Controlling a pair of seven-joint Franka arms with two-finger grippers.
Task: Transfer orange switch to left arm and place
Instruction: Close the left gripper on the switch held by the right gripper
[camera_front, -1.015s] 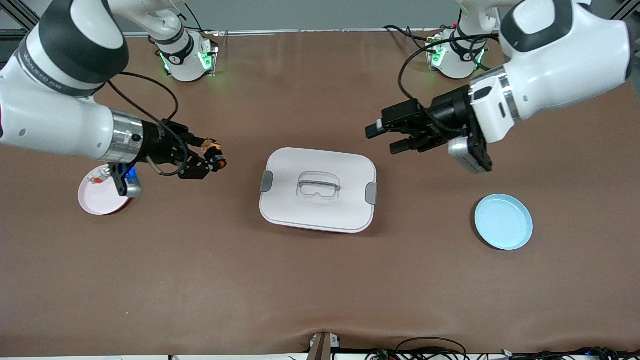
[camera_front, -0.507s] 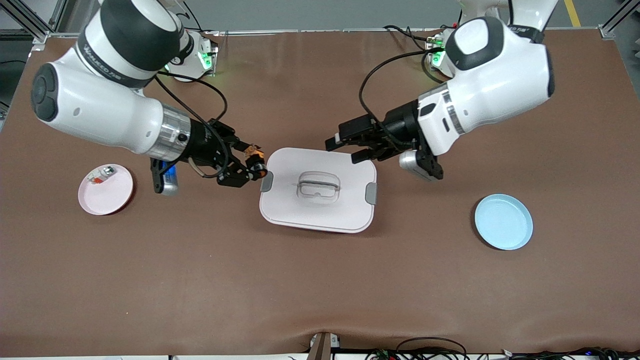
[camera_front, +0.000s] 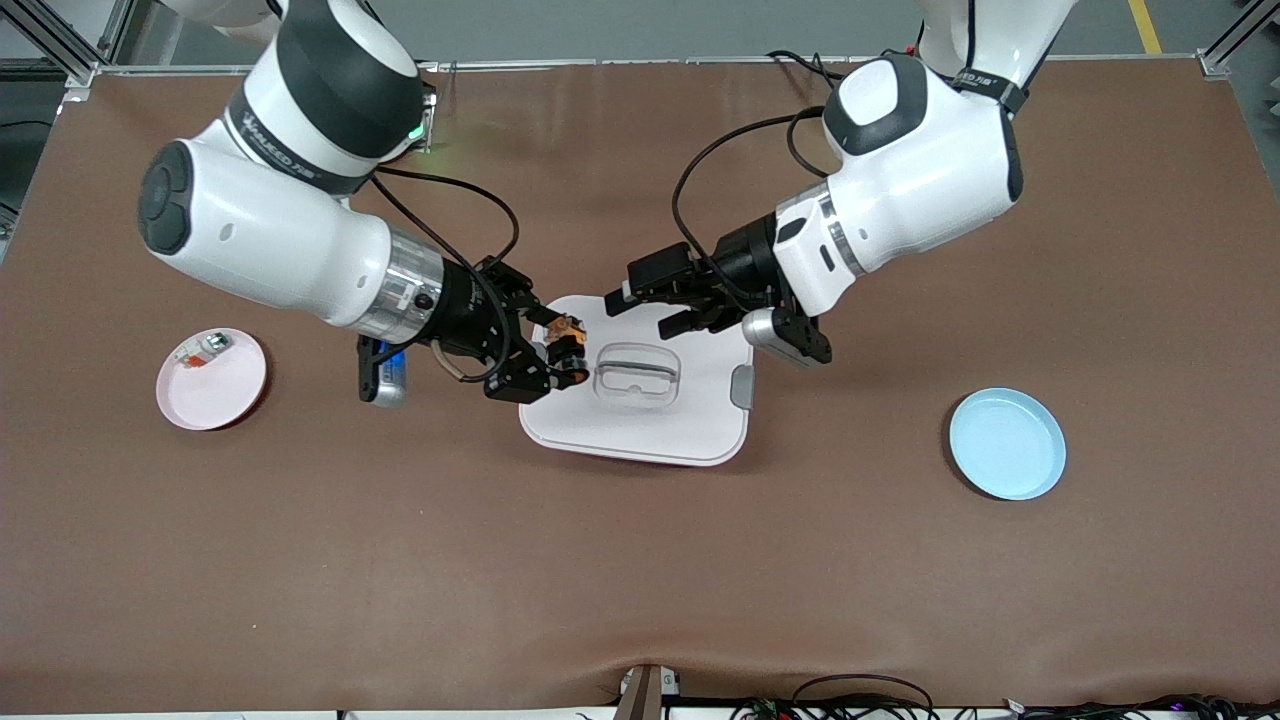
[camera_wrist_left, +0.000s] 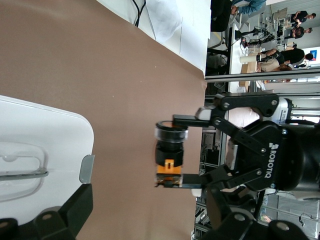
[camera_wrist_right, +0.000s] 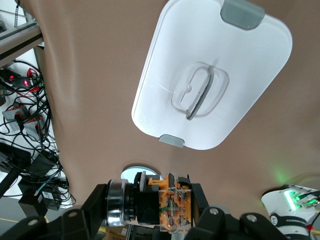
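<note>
Both grippers hang over the box (camera_front: 636, 405), right gripper (camera_front: 556, 352) clamping the orange switch (camera_front: 566, 338).

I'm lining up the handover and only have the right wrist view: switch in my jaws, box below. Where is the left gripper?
Observer: The left gripper hangs over the edge of the box farther from the front camera, pointing toward the right gripper.
Operator: Is it ready to receive?
Observer: Its jaws stand open, with nothing between them.
Operator: How does the switch look from its side?
Observer: In the left wrist view, the orange switch is clamped end to end between the right jaws, with its middle left bare.
</note>
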